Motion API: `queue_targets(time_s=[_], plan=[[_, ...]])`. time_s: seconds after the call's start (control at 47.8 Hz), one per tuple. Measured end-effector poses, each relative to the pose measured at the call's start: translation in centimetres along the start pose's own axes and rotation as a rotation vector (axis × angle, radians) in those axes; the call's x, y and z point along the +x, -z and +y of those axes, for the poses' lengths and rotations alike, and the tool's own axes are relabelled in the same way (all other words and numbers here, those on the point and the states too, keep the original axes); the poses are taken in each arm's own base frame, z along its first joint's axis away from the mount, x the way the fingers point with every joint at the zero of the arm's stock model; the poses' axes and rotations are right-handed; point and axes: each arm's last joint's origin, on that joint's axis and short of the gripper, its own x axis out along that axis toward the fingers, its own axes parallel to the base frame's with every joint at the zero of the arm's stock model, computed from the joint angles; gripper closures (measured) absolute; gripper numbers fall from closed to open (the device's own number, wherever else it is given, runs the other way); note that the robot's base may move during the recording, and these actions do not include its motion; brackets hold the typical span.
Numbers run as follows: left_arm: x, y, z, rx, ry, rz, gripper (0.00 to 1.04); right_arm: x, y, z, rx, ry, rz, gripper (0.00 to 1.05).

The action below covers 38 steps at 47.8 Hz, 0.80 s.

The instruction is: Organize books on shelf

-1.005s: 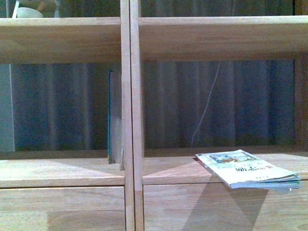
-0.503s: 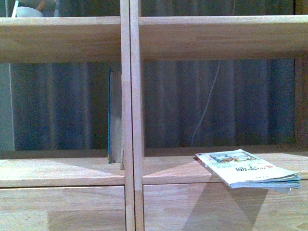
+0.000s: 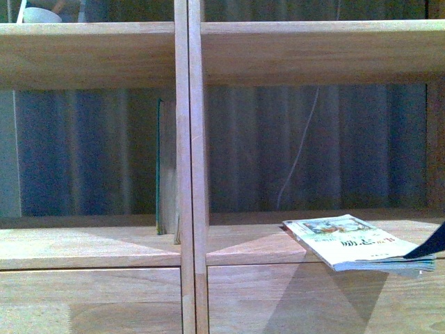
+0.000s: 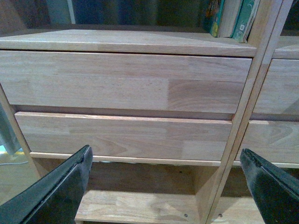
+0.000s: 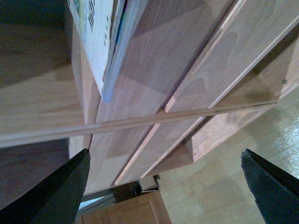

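Observation:
The light wooden shelf (image 3: pixel 189 139) fills the front view, its central divider running top to bottom. Slim books (image 3: pixel 165 174) with a teal-blue edge stand upright against the divider's left side; they also show in the left wrist view as books (image 4: pixel 231 18). A white book (image 3: pixel 351 243) with a colourful cover lies flat in the right compartment, overhanging the front edge. One dark finger (image 3: pixel 431 247) of my right gripper shows beside its right end. In the right wrist view the white book (image 5: pixel 93 42) lies well beyond my open, empty right gripper (image 5: pixel 163 186). My left gripper (image 4: pixel 166 186) hangs open before the drawer fronts (image 4: pixel 126 84), holding nothing.
A white bowl (image 3: pixel 38 15) sits on the upper left shelf. A thin white cable (image 3: pixel 299 153) hangs behind the open back, in front of a dark curtain. In the right wrist view a pale floor (image 5: pixel 243 154) and a darker cabinet (image 5: pixel 131 210) show beyond the shelf's lower corner.
A dark finger has come into the front view at the right edge, beside the lying white book. The books have not moved.

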Motion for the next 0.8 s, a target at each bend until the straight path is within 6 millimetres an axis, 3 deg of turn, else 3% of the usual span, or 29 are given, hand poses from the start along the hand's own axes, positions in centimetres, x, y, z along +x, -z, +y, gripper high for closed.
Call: queue_targets(time_s=[0.335, 0.796], plan=[[0.0, 0.0, 0.0, 0.0, 0.0, 0.0, 0.07, 4.8, -1.1, 1.1, 0.158, 0.021, -0.008, 0.07], [0.0, 0.0, 0.0, 0.0, 0.0, 0.0, 0.07, 9.3, -1.8, 4.0, 0.151, -0.006, -0.049, 0.07]])
